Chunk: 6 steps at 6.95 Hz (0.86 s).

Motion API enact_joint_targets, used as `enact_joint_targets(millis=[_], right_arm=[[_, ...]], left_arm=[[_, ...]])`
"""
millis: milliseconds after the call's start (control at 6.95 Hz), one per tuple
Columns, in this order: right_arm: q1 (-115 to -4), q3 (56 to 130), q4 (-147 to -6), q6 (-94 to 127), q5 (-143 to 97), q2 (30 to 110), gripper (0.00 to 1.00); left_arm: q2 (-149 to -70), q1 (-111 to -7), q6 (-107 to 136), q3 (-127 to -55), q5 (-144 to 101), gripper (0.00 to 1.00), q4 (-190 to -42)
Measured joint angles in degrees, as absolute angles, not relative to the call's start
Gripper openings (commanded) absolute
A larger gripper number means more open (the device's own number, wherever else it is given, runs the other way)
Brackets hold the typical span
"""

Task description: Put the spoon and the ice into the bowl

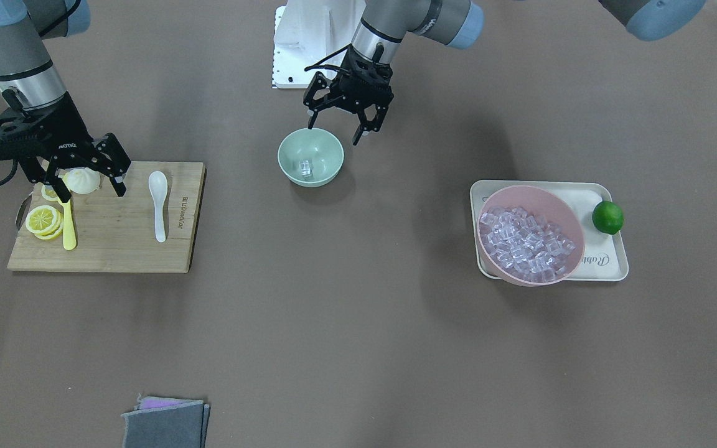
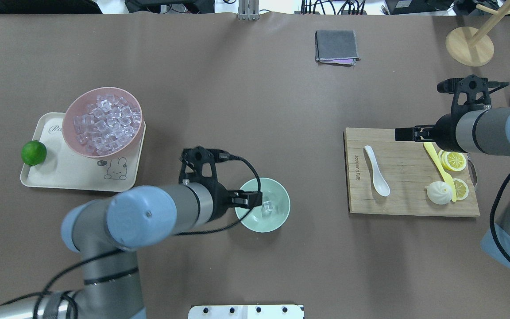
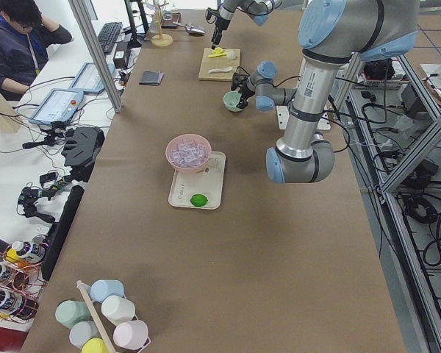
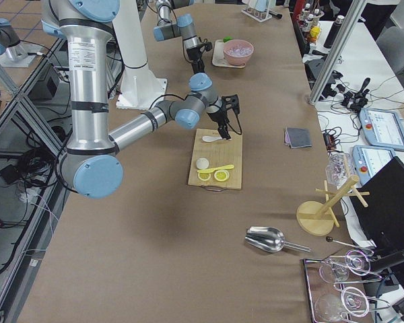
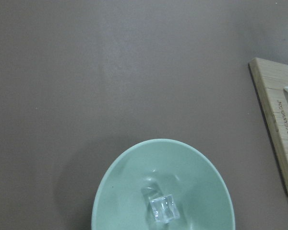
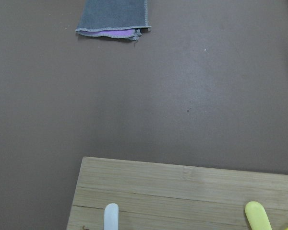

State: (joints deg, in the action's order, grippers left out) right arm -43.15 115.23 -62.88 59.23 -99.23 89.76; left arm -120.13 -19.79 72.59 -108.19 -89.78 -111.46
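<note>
The table [image 1: 358, 348] has a bare brown top. Over the bowl [image 1: 326, 155] the left gripper [image 1: 333, 134] gapes; the right gripper [image 1: 93, 194] gapes over the board [image 1: 122, 249].

Overhead and front cameras face each other above the brown worktop [image 2: 255, 88], sharing the round mint-green plastic bowl [image 1: 326, 149]; end cameras shoot lengthwise; wrist cameras close.

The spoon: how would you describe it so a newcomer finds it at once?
Find the wooden cutting board on the robot's right side. The spoon lies on the board's end nearest the green bowl. It is glossy white with a short handle, unlike the yellow knife, lemon slices and bun at the other end.
</note>
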Motion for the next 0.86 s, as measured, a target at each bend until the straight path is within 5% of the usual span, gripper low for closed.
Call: enact_joint_targets(millis=[432,863], right_arm=[[-41.3,112.8,-62.8,59.0,-97.3,88.8,1.00],[-36.6,110.4,-62.4,58.5,-93.1,87.2,0.91]], left_arm=[[-110.1,-42.3,46.4,-115.1,-108.3,0.98,-93.5],[-95.7,-66.7,7.8,-113.8,-117.6,0.98,-91.4]])
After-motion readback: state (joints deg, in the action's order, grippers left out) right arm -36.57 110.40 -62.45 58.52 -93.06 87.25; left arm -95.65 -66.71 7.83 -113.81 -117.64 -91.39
